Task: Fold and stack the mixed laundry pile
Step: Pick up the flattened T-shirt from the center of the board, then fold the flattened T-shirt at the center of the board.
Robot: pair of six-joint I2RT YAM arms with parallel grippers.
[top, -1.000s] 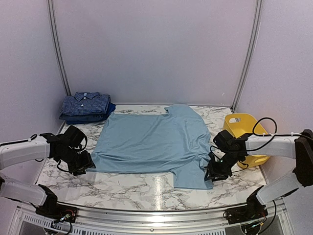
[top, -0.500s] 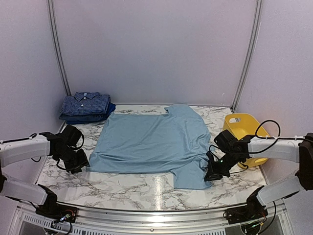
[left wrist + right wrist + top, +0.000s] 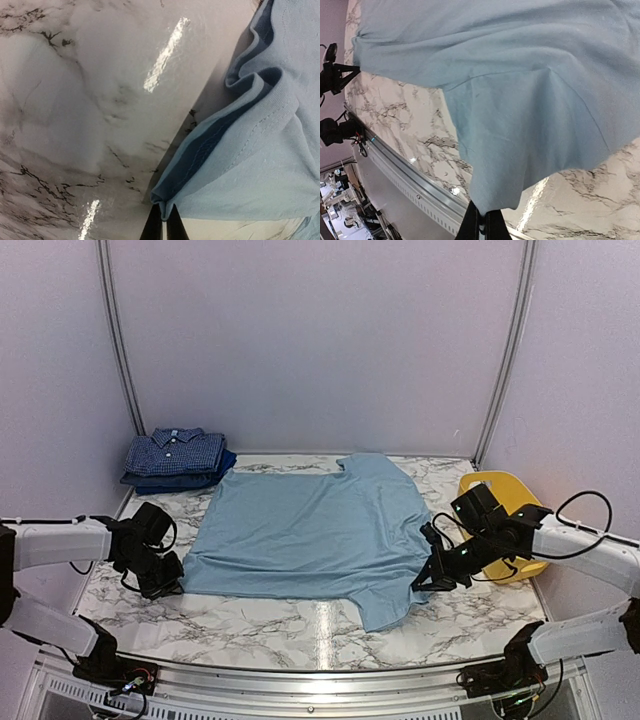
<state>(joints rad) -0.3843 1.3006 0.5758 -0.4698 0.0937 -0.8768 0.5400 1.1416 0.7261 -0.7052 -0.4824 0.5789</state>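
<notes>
A plain light-blue T-shirt [image 3: 310, 530] lies spread flat across the middle of the marble table [image 3: 260, 625]. My left gripper [image 3: 172, 580] is shut on the shirt's near-left corner; in the left wrist view the black tips [image 3: 163, 225] pinch a folded hem of the blue cloth [image 3: 260, 165]. My right gripper [image 3: 424, 582] is shut on the near-right corner, which hangs lifted off the table. The right wrist view shows that gripper [image 3: 481, 222] with the T-shirt [image 3: 520, 100] draping away from it. A folded navy checked shirt [image 3: 177, 452] rests on a dark-blue piece [image 3: 182, 481] at the back left.
A yellow plastic tub [image 3: 500, 490] stands at the right, just behind my right arm. A metal rail [image 3: 320, 675] runs along the table's near edge. Lilac walls close in the back and both sides.
Both grippers have shut on the T-shirt's near corners. The right one has risen and shifted back, lifting its corner off the table. The left one stayed low at the left corner.
</notes>
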